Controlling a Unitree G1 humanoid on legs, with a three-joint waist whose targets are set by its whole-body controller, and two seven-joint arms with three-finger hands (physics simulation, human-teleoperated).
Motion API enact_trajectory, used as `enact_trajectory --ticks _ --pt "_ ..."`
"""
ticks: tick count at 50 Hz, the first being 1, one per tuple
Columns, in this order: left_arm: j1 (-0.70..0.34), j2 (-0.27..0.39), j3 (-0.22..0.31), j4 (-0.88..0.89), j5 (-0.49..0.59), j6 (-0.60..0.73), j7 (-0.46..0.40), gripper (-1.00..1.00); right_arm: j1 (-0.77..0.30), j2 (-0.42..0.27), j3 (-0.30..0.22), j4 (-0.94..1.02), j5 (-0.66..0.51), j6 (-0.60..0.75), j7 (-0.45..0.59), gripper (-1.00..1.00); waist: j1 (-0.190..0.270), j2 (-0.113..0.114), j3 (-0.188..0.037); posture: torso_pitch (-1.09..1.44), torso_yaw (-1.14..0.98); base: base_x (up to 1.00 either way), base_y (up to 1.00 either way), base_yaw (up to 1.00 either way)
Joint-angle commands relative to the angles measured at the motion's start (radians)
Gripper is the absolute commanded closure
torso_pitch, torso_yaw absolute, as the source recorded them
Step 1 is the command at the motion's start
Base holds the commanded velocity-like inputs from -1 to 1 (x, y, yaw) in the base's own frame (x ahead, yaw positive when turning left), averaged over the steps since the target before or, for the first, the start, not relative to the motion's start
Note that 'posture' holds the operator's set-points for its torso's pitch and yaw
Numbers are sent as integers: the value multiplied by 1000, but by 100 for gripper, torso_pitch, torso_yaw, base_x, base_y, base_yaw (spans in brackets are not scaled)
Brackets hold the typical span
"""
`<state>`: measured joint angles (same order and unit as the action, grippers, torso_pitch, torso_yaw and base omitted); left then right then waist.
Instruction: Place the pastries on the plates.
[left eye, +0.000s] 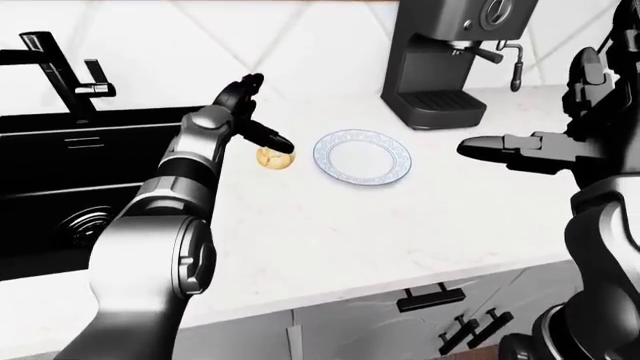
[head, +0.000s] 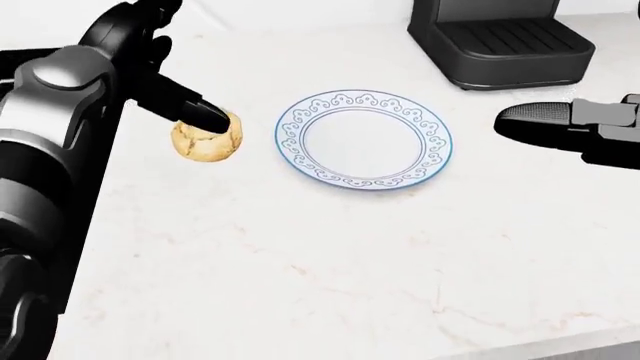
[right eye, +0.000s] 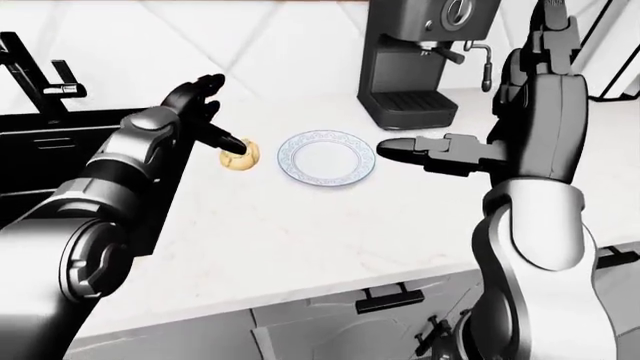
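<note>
A round golden pastry (head: 207, 139) lies on the white marble counter, just left of an empty white plate (head: 364, 139) with a blue patterned rim. My left hand (head: 190, 101) is open above the pastry; one dark finger (head: 200, 114) lies over its top, the others spread upward. My right hand (head: 545, 124) hovers above the counter just right of the plate, fingers stretched flat toward it, holding nothing.
A black sink (left eye: 70, 180) with a black faucet (left eye: 60, 71) lies at the left of the left-eye view. A dark coffee machine (left eye: 450, 60) stands at the wall beyond the plate. Cabinet fronts with black handles (left eye: 430, 298) run below the counter edge.
</note>
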<state>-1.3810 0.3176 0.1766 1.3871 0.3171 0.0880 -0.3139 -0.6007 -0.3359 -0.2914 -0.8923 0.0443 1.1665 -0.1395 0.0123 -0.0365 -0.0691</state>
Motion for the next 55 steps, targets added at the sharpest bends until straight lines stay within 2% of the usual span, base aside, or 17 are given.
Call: enact_trajectory --ticks 1,23,28,29,34,39,43,55 --pt "-46 11 6 -45 -3 -29 12 -100 -19 -10 -7 -19 -4 -26 -2 -100 0 0 -23 -14 0 0 0 0" --pt "-18 4 -1 -45 25 -19 29 -100 -7 -11 -22 -39 7 -18 0 -100 0 0 15 -7 0 0 0 0" --pt "-14 3 -6 -44 40 -22 61 -100 -3 -11 -25 -40 10 -20 1 -100 0 0 25 -6 0 0 0 0" --pt "-12 3 -21 -44 61 -31 74 -100 -6 -12 -27 -40 12 -17 1 -100 0 0 27 -5 0 0 0 0" --pt "-12 -5 8 -45 39 -32 164 -100 -12 -14 -24 -32 15 -22 0 -100 -2 1 37 -4 0 0 0 0" --pt "-9 -8 6 -44 37 -41 216 -100 -12 -14 -23 -22 18 -33 -2 -100 -3 2 48 -2 0 0 0 0" --pt "-7 -14 1 -45 34 -29 180 -100 3 -10 -28 -28 22 -39 -4 -100 -3 3 57 -1 0 0 0 0" --pt "3 -20 -12 -44 51 -23 165 -100 24 -7 -36 -45 30 -41 -9 -100 -3 3 69 0 0 0 0 0"
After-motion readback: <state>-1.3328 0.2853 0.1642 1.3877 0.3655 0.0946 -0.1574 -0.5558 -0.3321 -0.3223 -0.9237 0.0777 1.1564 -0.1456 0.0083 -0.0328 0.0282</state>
